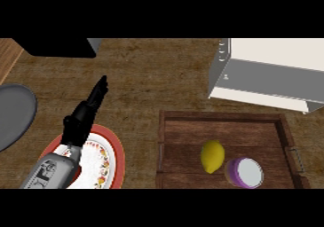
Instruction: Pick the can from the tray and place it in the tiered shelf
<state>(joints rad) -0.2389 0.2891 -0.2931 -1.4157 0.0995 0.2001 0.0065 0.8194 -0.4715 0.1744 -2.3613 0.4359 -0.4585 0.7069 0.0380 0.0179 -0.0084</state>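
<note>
Purple can (245,172) upright in wooden tray (223,119), beside lemon (212,156) | left robot hand (85,111) straight-fingered, empty

plate (110,153): part-hidden by forearm | shelf (269,73): cut off at right edge

I am at a home kitchen's brown wood-grain worktop (144,75), to judge by the round white plate with a red floral rim (108,155), the dark wooden tray (223,133) holding a yellow lemon (212,156) and a purple can (245,173), and the grey-and-cream tiered shelf (269,75).
</note>
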